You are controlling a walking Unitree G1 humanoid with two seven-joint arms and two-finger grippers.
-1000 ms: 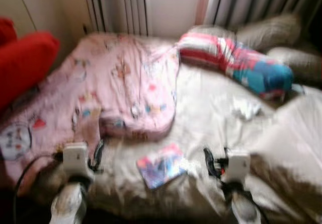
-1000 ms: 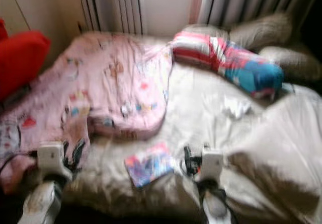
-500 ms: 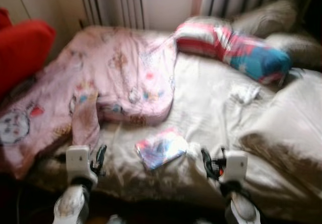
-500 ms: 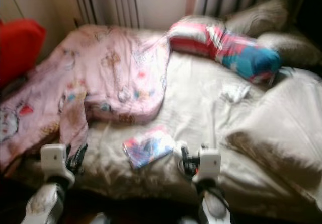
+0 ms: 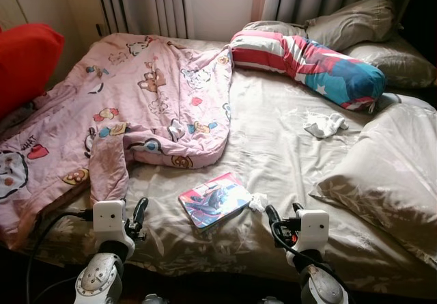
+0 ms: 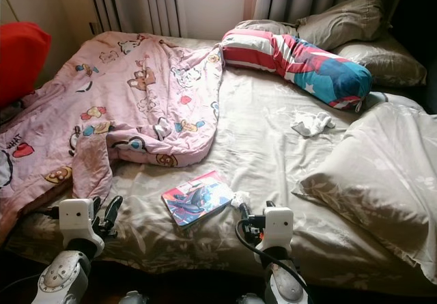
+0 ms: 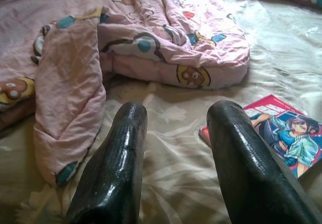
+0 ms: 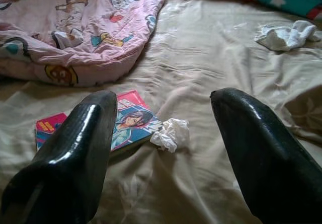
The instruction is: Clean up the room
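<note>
Cleanup not begun: book, crumpled tissue, white sock lie on bed; left gripper, right gripper empty, fingers spread.

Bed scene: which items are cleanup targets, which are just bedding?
To tidy:
comic book
crumpled tissue
white sock

Just there:
pink blanket
striped bolster
beige pillows
red cushion

Left gripper and right gripper open, holding nothing.
</note>
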